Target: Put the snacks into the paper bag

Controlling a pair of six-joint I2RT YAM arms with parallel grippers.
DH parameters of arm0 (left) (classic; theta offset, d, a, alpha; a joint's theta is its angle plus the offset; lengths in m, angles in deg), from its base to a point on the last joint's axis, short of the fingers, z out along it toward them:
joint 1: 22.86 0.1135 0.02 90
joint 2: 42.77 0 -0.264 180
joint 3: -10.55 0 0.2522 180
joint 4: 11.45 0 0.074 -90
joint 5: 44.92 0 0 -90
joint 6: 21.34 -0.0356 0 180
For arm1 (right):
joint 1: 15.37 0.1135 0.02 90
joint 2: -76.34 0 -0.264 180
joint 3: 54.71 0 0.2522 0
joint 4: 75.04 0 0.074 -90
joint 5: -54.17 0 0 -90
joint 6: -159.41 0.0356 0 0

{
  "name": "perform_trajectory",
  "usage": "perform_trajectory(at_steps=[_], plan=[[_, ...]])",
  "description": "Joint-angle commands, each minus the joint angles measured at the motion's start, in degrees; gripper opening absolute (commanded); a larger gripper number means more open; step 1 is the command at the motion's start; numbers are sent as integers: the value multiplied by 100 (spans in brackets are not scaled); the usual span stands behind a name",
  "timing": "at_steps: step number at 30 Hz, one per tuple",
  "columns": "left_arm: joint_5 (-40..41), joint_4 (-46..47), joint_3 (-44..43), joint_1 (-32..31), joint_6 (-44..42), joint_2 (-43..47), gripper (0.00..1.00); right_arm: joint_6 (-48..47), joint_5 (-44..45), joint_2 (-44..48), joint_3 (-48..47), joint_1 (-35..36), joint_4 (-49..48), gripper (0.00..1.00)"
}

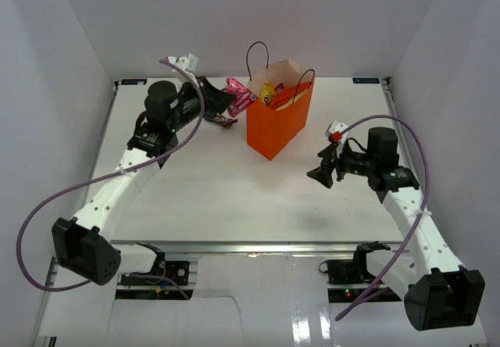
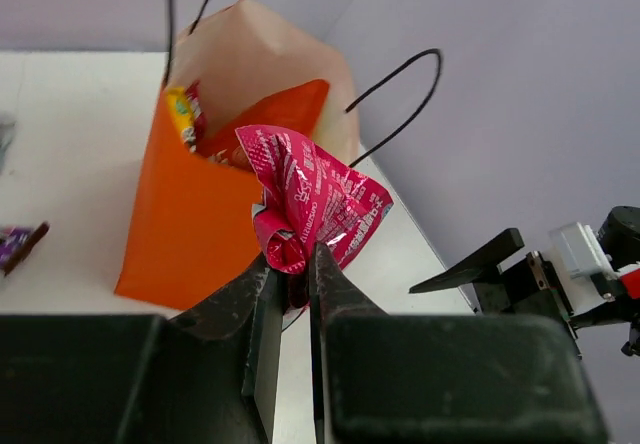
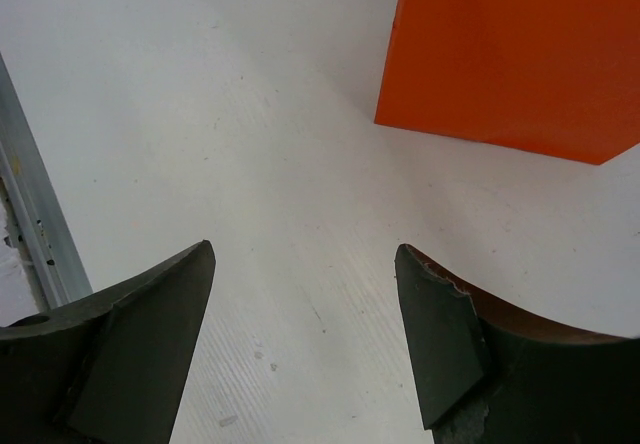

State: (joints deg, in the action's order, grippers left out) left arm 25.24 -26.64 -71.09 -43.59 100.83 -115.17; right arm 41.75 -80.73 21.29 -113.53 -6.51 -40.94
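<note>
Now the left tool (image 2: 290, 264) is closed on a pink packet (image 2: 315, 199). Its two fingers pinch the crumpled lower end of the packet, and the rest of the wrapper stands up above the fingertips, wrinkled and shiny. In the left wrist view the packet appears in front of the upper part of the paper bag (image 2: 190, 224), close to its open mouth, but it is not inside the bag. From the top camera the left tool is at the far left part of the tabletop (image 1: 219, 191), just beside the left side of the bag.

The bag is orange and stands upright near the far middle of the tabletop, with its mouth open. Its thin black handles (image 2: 400, 94) rise in loops above the rim. A yellow packet (image 2: 180, 114) shows inside, near the rim. One small dark candy bar (image 1: 225, 120) lies on the tabletop between the left arm and the bag.

The right tool (image 3: 305, 254) is open, its jaws wide apart and holding nothing. It hangs over bare tabletop on the right side of the bag, near it but apart from it, and the lower corner of the orange bag shows ahead of it in the right wrist view.
</note>
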Motion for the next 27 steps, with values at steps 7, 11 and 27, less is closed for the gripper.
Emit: perform_trajectory(at_steps=[7, 11, 27], plan=[[981, -32, -1991, -792, -922, -1679, 12, -47, -220, -50, 129, -253, -258, 79], [1236, -462, -3131, -985, -1124, -2523, 17, -47, -256, -24, 138, -253, -276, 79], [1647, -895, -3615, -1117, -2222, -2403, 85, -47, -361, 55, 120, -262, -250, 79]])
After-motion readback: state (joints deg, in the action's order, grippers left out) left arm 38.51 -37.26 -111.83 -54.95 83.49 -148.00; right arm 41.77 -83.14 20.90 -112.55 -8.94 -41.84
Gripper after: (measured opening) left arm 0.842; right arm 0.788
